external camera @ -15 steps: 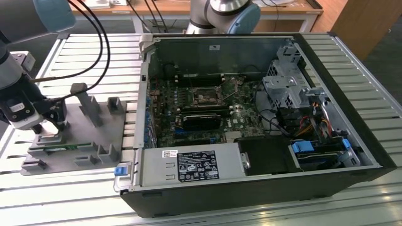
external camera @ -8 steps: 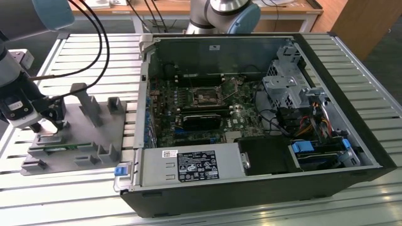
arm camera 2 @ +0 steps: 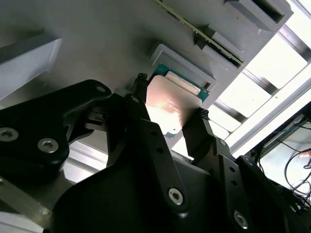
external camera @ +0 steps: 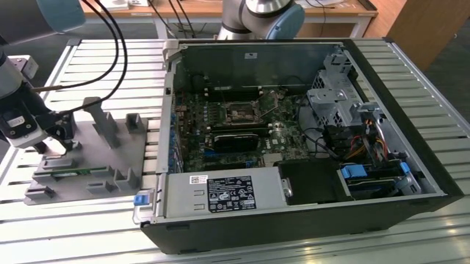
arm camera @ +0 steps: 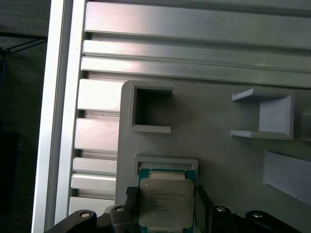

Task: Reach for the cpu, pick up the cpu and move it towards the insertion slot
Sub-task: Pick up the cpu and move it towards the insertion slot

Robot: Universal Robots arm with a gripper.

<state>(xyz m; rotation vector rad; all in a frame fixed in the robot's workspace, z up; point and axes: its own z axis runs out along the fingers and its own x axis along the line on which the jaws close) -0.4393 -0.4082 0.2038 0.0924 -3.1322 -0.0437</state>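
Gripper (arm camera: 165,192) clamped on the cpu (arm camera: 165,206) at the grey holder (external camera: 110,159); reach and grasp done, carry to the insertion slot (external camera: 239,113) outstanding.

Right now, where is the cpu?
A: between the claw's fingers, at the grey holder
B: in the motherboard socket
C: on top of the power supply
A: in both wrist views the cpu sits gripped by its edges in the claw, over the grey holder.

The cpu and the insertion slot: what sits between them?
Exterior view: grey fixture posts and the computer case wall separate the cpu from the insertion slot.
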